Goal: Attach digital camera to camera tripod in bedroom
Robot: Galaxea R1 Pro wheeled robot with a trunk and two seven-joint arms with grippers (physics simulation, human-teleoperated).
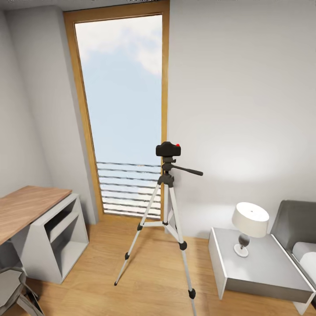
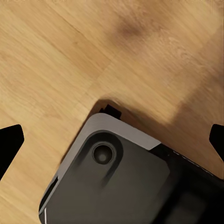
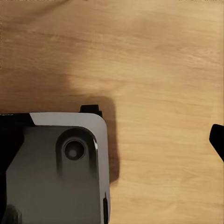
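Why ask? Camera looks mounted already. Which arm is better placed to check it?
Right, marginally: the digital camera on the camera tripod stands slightly right of centre. Both wrist views face the floor, so neither arm is near.

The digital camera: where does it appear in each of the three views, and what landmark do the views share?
Head view: the digital camera sits on top of the camera tripod, in front of the window.
Left wrist view: it is not in this picture.
Right wrist view: it is not in this picture.
Shared landmark: the light wood floor.
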